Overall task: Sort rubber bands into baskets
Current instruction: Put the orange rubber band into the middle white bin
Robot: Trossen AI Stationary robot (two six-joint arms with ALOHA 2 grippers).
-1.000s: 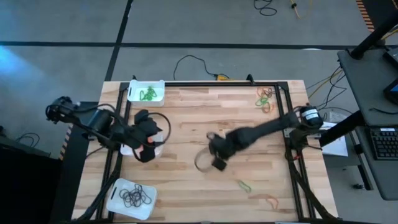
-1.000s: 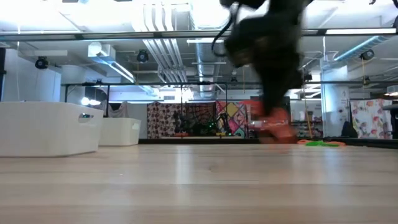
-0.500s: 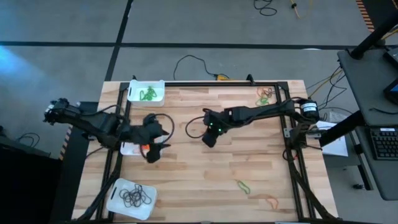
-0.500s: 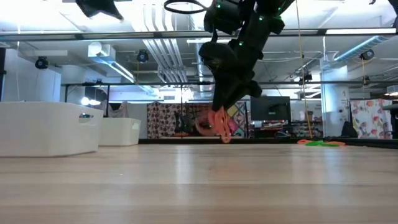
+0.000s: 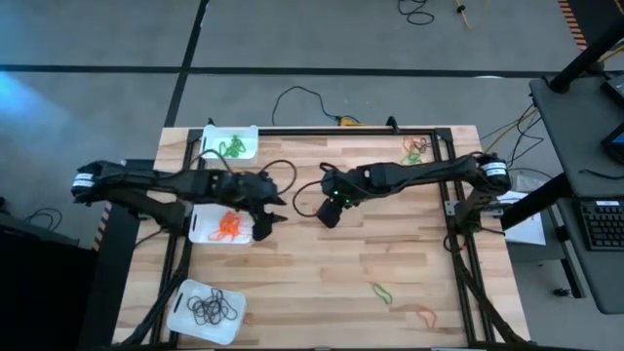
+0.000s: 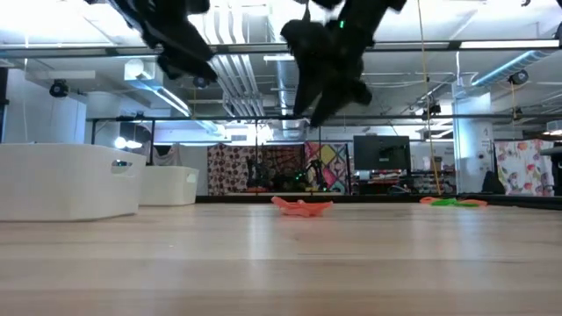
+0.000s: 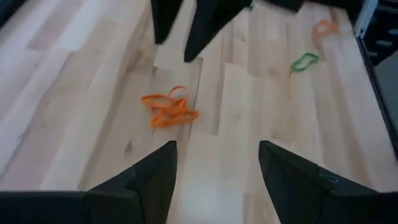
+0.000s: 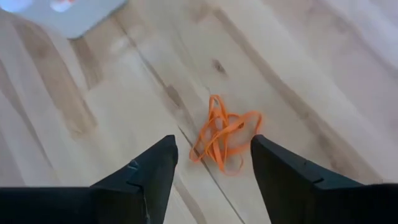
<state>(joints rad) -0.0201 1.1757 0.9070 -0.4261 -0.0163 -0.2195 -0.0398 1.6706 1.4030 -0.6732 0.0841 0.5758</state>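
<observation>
Overhead, with 12 o'clock at the far edge: on the wooden table (image 5: 390,244) both arms are reaching toward the middle. The left gripper (image 7: 217,149) is standing open and empty at about 9 o'clock of centre. The right gripper (image 8: 211,143) is hovering at centre, its fingers also spread and grasping nothing. Three baskets are lining the left side: one at 11 o'clock (image 5: 244,132) holding green bands, one at 9 o'clock (image 5: 200,232) holding orange, one at 7 o'clock (image 5: 177,322) holding black. The orange bundle (image 8: 225,142) is lying on the wood directly beneath the right gripper – the nearer pincer – at 3 o'clock of the left one, its tangle apparently running crosswise to the left arm's reach. Loose bands (image 5: 382,291) are waiting at 5 o'clock – others (image 5: 417,151) at 1 o'clock.
</observation>
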